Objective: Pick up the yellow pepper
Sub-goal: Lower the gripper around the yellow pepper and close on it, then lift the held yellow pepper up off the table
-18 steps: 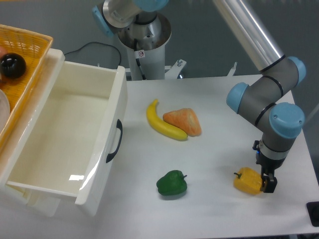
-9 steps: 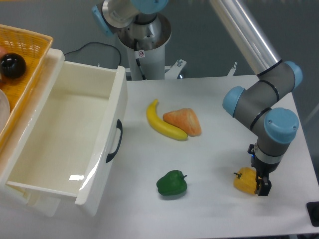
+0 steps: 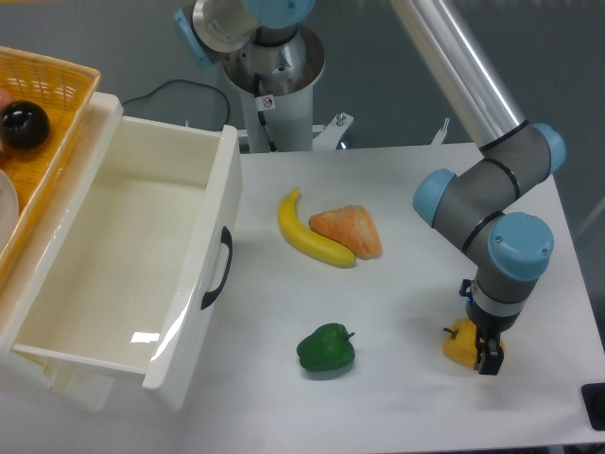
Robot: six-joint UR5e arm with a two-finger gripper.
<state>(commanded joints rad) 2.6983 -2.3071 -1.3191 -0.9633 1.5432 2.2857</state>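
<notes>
The green pepper [image 3: 326,348], banana [image 3: 310,234] and orange wedge-shaped piece [image 3: 349,231] lie well left of the yellow pepper [image 3: 458,343], at the table's [image 3: 406,284] right front. Its stem points left. The gripper [image 3: 485,352] covers it from above; finger spread cannot be determined.

Yellow pepper [image 3: 459,343]: golden-yellow, glossy. Gripper [image 3: 485,356]: black. Arm [image 3: 482,203]: grey links w/ light-blue joint caps, silver upper tube. Green pepper [image 3: 326,348]: deep green, shiny. Banana [image 3: 307,233]: yellow, plain. Wedge-shaped item [image 3: 349,231]: orange w/ paler mottling. Table [image 3: 397,407]: white. Drawer [image 3: 113,255]: white, black handle [image 3: 219,269]. Basket [image 3: 43,95]: yellow-orange weave, holding a black ball [image 3: 24,125]. Backdrop: dark grey.
</notes>
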